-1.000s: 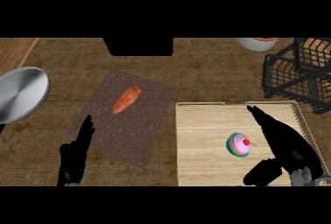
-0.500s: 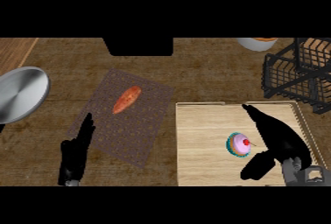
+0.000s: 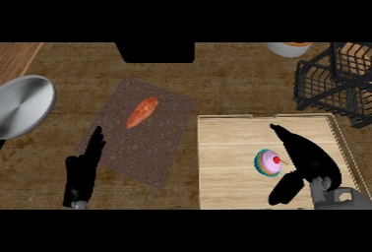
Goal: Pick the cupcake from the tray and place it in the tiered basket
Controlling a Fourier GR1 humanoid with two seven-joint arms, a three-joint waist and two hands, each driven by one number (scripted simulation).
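While the cupcake (image 3: 269, 162) sits upright on the wooden tray (image 3: 225, 147), just left of the tray's middle, the right hand (image 3: 309, 160) is seen spread beside it: fingers extended toward the far side just right of the frosting, thumb angled out nearer the view's lower edge, so the cupcake lies in the gap between them. No curl around it is visible, so the hand is read as released, not grasping; contact with the wrapper cannot be confirmed, though the fingers look to be just beside it or touching. That spread posture is judged to be a pre-grasp, with the opening lined up so that closing would pinch the cupcake from its sides rather than crush the top and cherry. The left hand (image 3: 85, 170) is parked at the near left, fingers straight and pointing far, over the near edge of the dark mat (image 3: 160, 142); it is taken as resting, kept out of the working side. A carrot (image 3: 142, 111) lies on the mat's far part, well apart from the tray. The tiered basket (image 3: 327, 83) stands at the far right, just beyond the tray's far right corner, which suits a short carry by the right hand. A steel lid (image 3: 22, 106) is at the far left edge and a bowl (image 3: 291, 48) at the far edge; neither is involved. Step in hand is judged as the grasp, not yet made.
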